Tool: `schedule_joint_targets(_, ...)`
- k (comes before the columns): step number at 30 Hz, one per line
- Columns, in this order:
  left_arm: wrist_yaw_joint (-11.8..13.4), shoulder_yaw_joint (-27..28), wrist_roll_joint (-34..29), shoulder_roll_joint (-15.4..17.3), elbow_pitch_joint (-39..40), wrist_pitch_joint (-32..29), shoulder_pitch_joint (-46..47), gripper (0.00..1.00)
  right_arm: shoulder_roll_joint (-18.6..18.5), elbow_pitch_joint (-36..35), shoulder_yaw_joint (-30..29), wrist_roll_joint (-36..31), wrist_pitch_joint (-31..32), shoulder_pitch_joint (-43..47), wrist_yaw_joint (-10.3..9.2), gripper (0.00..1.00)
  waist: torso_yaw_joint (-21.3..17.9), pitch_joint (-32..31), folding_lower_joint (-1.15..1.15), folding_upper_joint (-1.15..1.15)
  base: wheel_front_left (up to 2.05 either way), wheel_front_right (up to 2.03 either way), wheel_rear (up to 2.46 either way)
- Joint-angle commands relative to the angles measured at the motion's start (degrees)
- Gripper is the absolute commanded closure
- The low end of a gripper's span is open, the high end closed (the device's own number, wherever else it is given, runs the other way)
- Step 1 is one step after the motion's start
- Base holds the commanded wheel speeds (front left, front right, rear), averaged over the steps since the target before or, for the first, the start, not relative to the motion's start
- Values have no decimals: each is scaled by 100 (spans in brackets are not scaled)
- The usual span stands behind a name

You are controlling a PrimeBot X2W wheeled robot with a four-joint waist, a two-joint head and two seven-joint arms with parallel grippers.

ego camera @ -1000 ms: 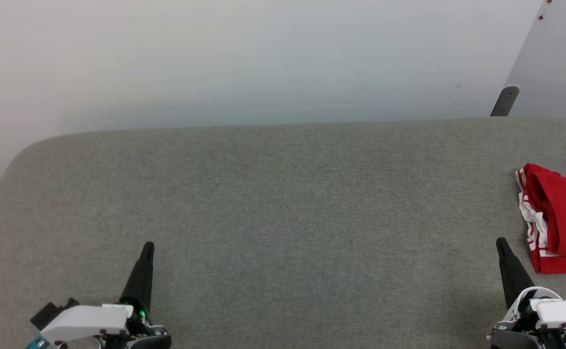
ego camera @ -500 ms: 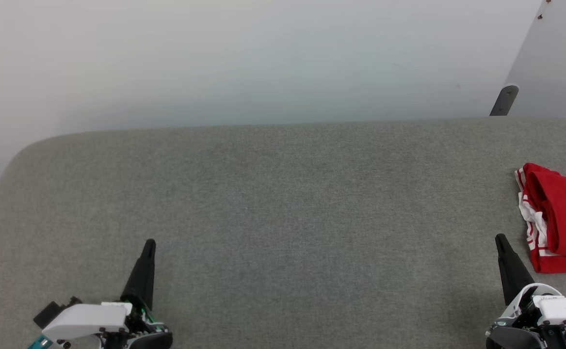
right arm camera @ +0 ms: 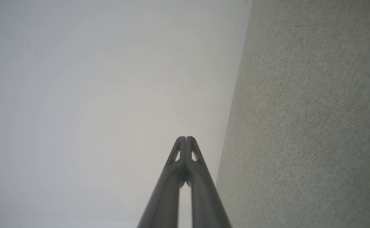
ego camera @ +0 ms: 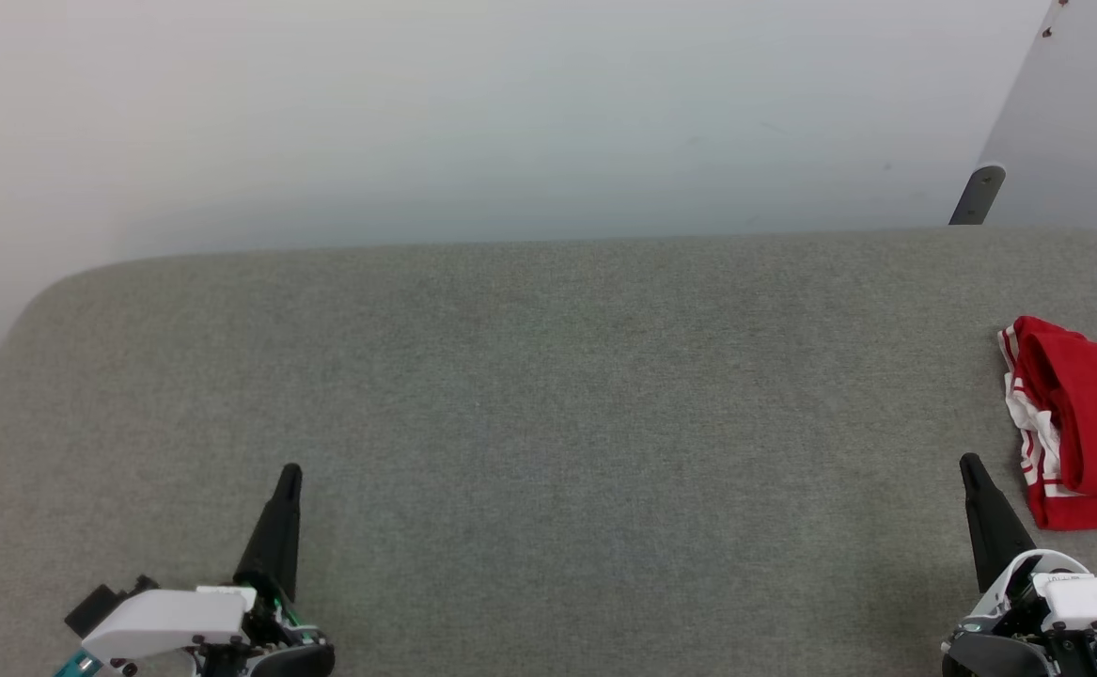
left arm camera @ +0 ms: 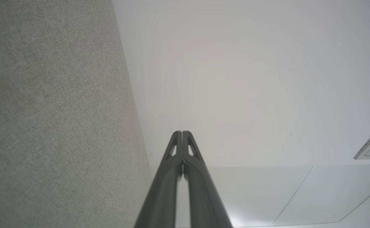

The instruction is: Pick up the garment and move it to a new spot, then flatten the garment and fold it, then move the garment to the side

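The left gripper (ego camera: pixel 289 473) is seen closed, its two dark fingers (left arm camera: pixel 200 177) pressed together to a single tip, and nothing is held between them. In the left wrist view the tips are shown touching, with only narrow slots left further down the fingers. The right gripper (ego camera: pixel 969 463) is likewise found closed and empty, and its tips are seen meeting in the right wrist view. Both grippers are pointed forward, well apart from each other, above a grey fabric surface (ego camera: pixel 548 395), which is spread beneath and ahead of them.

The garment (ego camera: pixel 1089 423) is laid on that surface near the right gripper, on its outer side and slightly ahead of its tip, and it is not touched by the fingers. It is seen bunched or folded, red on top, with a white red-striped part turned toward the gripper. Its far side is cut off by the edge of the head view. It lies well apart from the left gripper.

Beyond the surface, ahead of both tips, a pale wall (ego camera: pixel 510 113) is seen. A dark post (ego camera: pixel 978 195) is visible far ahead of the right gripper.
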State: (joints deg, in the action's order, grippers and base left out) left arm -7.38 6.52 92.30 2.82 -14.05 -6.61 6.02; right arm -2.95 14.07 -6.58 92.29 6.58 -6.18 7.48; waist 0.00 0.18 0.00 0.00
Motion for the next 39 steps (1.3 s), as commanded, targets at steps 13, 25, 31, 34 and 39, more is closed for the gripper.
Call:
schedule_joint_targets(13, -20, 16, 12, -4, -6, -15, 52, 100, 22, 0, 2, 22, 11, -18, 2, 100, 0, 0, 0, 0, 0, 0, 0)
schedule_joint_targets(25, -20, 15, 14, -4, -6, -13, 51, 100, 22, 0, 3, 22, 11, -18, 2, 100, 0, 0, 0, 0, 0, 0, 0)
schedule_joint_targets(31, -20, 14, 15, -4, -6, -12, 51, 100, 22, 0, 3, 22, 11, -18, 2, 100, 0, 0, 0, 0, 0, 0, 0)
schedule_joint_targets(34, -20, 13, 15, -4, -6, -12, 51, 100, 22, 0, 3, 22, 11, -18, 2, 100, 0, 0, 0, 0, 0, 0, 0)
schedule_joint_targets(39, -20, 13, 16, -4, -5, -11, 51, 100, 22, 0, 4, 23, 11, -18, 2, 100, 0, 0, 0, 0, 0, 0, 0)
